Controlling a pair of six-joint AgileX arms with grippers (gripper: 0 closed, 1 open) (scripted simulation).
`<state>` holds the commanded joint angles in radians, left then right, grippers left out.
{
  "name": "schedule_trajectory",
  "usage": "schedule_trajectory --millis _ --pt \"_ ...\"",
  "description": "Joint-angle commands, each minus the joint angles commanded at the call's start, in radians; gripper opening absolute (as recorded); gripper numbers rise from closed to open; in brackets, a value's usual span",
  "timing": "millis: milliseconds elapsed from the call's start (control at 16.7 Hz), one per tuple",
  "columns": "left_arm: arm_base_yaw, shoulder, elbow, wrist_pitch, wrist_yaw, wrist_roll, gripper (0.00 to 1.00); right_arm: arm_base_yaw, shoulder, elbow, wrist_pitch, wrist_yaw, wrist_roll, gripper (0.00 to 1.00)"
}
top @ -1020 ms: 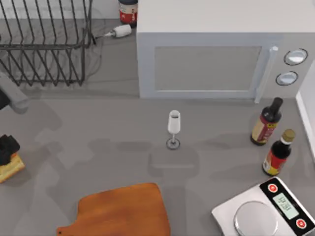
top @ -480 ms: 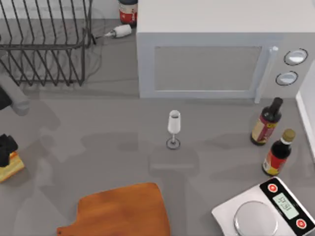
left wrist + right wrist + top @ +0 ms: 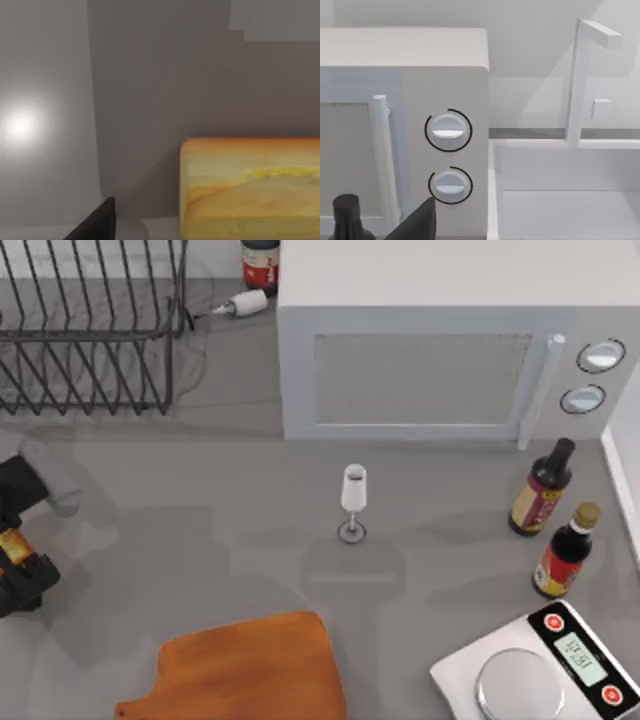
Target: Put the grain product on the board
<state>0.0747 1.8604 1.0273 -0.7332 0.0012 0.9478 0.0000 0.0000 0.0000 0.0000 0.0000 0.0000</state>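
Top view: the left gripper (image 3: pixel 14 562), a black two-finger tool, sits at the table's far left edge, partly cut off by the frame. A sliver of the small golden-orange, bread-like grain product (image 3: pixel 13 544) shows between its dark parts; most of the chunk is hidden by the gripper. The fingers appear to pinch the chunk, though whether it rests on the table or is raised cannot be told. The flat orange-brown wooden board (image 3: pixel 250 668) with rounded corners and a short handle lies at the near edge, well apart from the chunk, its lower part cut off.

Left wrist view: the chunk's lighter yellow face fills the lower corner, cut off by two frame edges; one dark fingertip (image 3: pixel 97 223) shows beside it over grey table (image 3: pixel 150 75).

Right wrist view: one dark fingertip (image 3: pixel 417 223) shows at the frame edge, so whether the right gripper is spread or pressed together cannot be told. Beyond it stand the white microwave oven (image 3: pixel 440 85) with two round dials and the black cap of a dark sauce bottle (image 3: pixel 346 212), its body cut off.
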Motion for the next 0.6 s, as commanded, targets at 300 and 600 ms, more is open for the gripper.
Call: schedule_trajectory --millis 300,600 --pt "0.0 0.008 -0.009 0.013 0.0 0.001 1.0 0.0 0.0 0.0 0.0 0.0 0.0 1.0" --pt "0.0 0.008 -0.009 0.013 0.0 0.001 0.62 0.0 0.0 0.0 0.0 0.0 0.0 1.0"
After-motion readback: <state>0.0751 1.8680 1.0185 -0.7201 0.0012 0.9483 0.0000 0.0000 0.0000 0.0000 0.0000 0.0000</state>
